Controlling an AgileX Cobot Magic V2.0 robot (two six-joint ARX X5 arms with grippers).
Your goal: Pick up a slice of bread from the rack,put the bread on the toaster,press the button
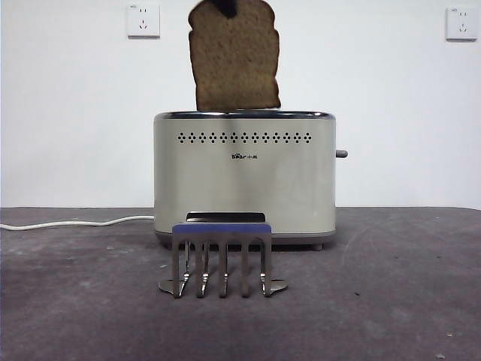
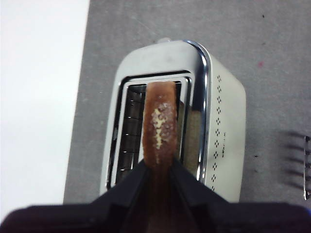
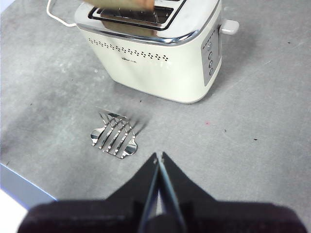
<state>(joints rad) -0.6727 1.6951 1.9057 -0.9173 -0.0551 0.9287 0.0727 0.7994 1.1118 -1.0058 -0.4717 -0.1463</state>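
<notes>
My left gripper [image 2: 159, 165] is shut on the top of the slice of bread [image 2: 159, 121], a tan slice with a dark crust. It holds the slice upright over the open slot of the cream toaster [image 2: 223, 121]. In the front view the slice [image 1: 234, 60] hangs with its lower edge level with the toaster's [image 1: 244, 180] chrome rim, and only a black tip of the gripper [image 1: 225, 6] shows at the top edge. The silver rack [image 1: 222, 256] with the blue bar stands empty in front of the toaster. My right gripper [image 3: 159, 158] is shut and empty, above the table near the rack [image 3: 115, 133].
The toaster's lever [image 3: 229, 26] sticks out of its end wall above a column of round buttons [image 3: 210, 53]. A white cable [image 1: 75, 222] runs left from the toaster. Two wall sockets [image 1: 143, 20] are on the white wall behind. The table's edge [image 3: 19, 187] is near the rack.
</notes>
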